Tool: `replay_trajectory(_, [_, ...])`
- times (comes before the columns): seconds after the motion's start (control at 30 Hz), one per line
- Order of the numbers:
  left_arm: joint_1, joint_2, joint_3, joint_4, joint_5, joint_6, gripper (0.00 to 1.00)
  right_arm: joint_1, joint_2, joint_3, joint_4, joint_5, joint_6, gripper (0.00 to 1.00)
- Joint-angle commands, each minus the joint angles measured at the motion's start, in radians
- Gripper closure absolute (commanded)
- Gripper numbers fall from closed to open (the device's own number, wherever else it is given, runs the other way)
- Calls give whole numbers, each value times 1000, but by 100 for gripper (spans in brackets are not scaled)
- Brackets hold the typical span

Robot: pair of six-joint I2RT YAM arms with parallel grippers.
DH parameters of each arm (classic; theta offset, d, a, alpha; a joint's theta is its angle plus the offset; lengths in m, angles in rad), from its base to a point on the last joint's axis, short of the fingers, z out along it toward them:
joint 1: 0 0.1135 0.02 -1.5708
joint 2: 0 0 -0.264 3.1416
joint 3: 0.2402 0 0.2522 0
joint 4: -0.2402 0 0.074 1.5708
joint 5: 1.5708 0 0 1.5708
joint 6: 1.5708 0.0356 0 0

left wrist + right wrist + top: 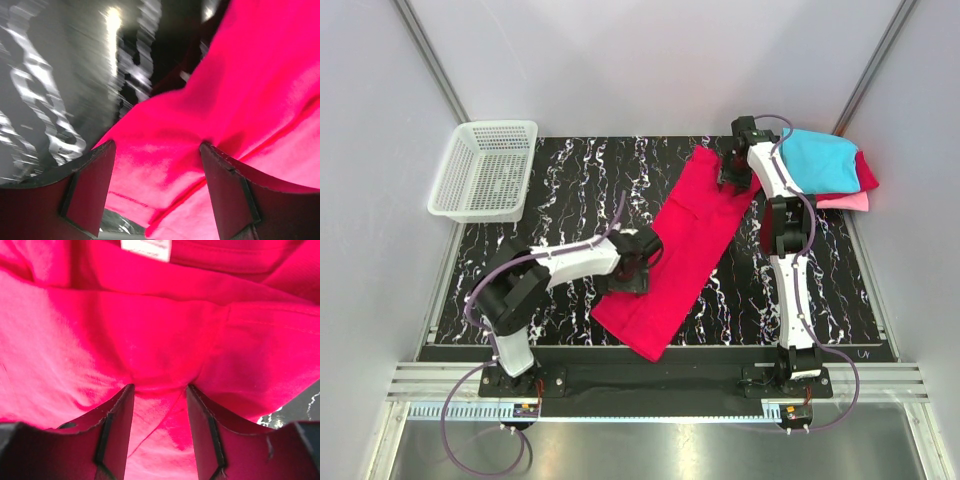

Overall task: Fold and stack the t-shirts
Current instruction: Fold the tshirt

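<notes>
1. Nearest the lens, left wrist view: left tool [156, 147], its two dark fingers standing wide apart. The crimson-red t-shirt [685, 245] spreads across the gap and beyond it. No pinch is seen there.
2. Right wrist view: right tool [160, 387] has its fingers at a middling gap, open over the same shirt. Creases in the cloth run in toward the fingertips. The white neck label [146, 249] sits just past them, at the top edge of the view.
3. Surface: the tabletop [570, 190] is black with white marble-like veining. In the left wrist view it shows only as blurred streaks. A metal rail runs along the near edge, and both arm bases are bolted there.
4. Room: plain pale grey walls close in the back and both sides.
5. A white mesh basket [448, 190] stands at the far left corner of the tabletop.
6. The crimson-red t-shirt lies as a long narrow band near the middle of the tabletop. Its long axis runs diagonally, from the near edge at centre up toward the far right.
7. The neck end points to the far right and sits at the right tool. The opposite end points at the near rail.
8. The left tool sits at the shirt's left edge, toward the near half.
9. At the far right corner lies a pile: cyan t-shirt [820, 160] on top, dark red t-shirt [865, 175] and pink t-shirt [845, 201] showing beneath. The pile lies just beside the right arm.
</notes>
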Motion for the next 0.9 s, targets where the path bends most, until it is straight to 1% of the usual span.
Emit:
replay_trajectory(0.0, [-96, 107, -63, -71, 187, 5, 26, 14, 4, 48, -31, -63, -24, 47])
replay_trajectory(0.1, [-129, 91, -29, -52, 195, 32, 26, 14, -8, 48, -29, -104, -43, 47])
replay_trajectory(0.17, [-138, 68, -6, -54, 170, 42, 27, 14, -36, 41, -25, -109, -69, 47])
replay_trajectory(0.3, [-136, -29, 28, -61, 83, 62, 27, 12, -116, 2, 37, -112, -86, 46])
replay_trajectory(0.37, [-136, -63, 49, -69, 61, 68, 27, 12, -156, 13, 49, -106, -96, 45])
replay_trajectory(0.57, [-136, -195, 132, -113, -86, 89, 26, 13, -277, 39, 69, -17, -96, 45])
replay_trajectory(0.6, [-133, -209, 147, -115, -118, 98, 26, 14, -298, 18, 75, -16, -91, 45])
replay_trajectory(0.67, [-109, -228, 205, -111, -131, 130, 25, 15, -376, -27, 69, -34, -64, 45])
replay_trajectory(0.7, [-95, -223, 228, -110, -116, 143, 24, 20, -413, -147, 71, -37, -47, 45])
replay_trajectory(0.73, [-78, -212, 282, -110, -102, 154, 24, 42, -517, -247, 86, -51, -4, 45])
replay_trajectory(0.77, [-58, -174, 307, -109, -86, 170, 24, 62, -583, -371, 168, -55, 12, 45])
replay_trajectory(0.8, [-16, -153, 333, -106, -57, 177, 24, 90, -657, -667, 239, -57, 24, 44])
replay_trajectory(0.83, [9, -122, 388, -100, -39, 183, 24, 115, -802, -811, 315, -61, 51, 43])
replay_trajectory(0.87, [34, -95, 415, -91, -13, 197, 24, 160, -864, -937, 381, -68, 67, 42])
